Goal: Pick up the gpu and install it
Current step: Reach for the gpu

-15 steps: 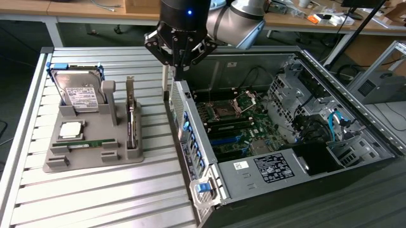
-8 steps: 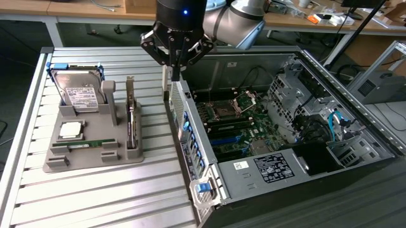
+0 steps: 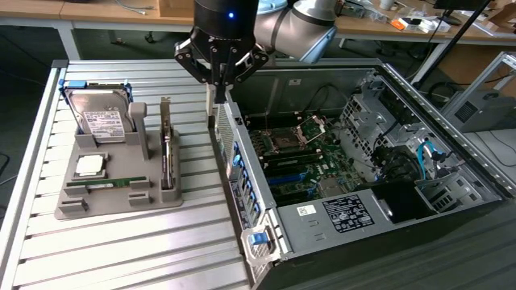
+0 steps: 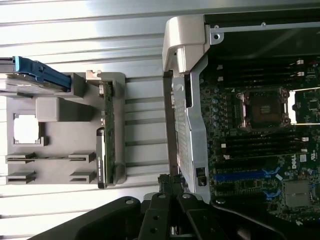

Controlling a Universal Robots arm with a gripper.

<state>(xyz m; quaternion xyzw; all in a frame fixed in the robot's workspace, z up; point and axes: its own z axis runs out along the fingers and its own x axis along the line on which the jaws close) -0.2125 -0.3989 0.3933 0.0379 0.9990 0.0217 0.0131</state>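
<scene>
gpu [image 3: 167,145] — thin dark card upright in grey holder [image 3: 117,166]

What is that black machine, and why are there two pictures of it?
It is a robot arm. At its end sits a gripper, a two-fingered claw, shut here with nothing seemingly in it. One picture comes from a camera standing off the arm; the other comes from a camera on the arm's wrist, looking down past the claw. On the slatted table is a grey holder with computer parts: a hard drive, a chip, a green memory stick and the gpu, a thin card standing on edge. Beside it lies an open computer case. The gripper hovers between holder and case; the gpu is not yet picked up.
</scene>
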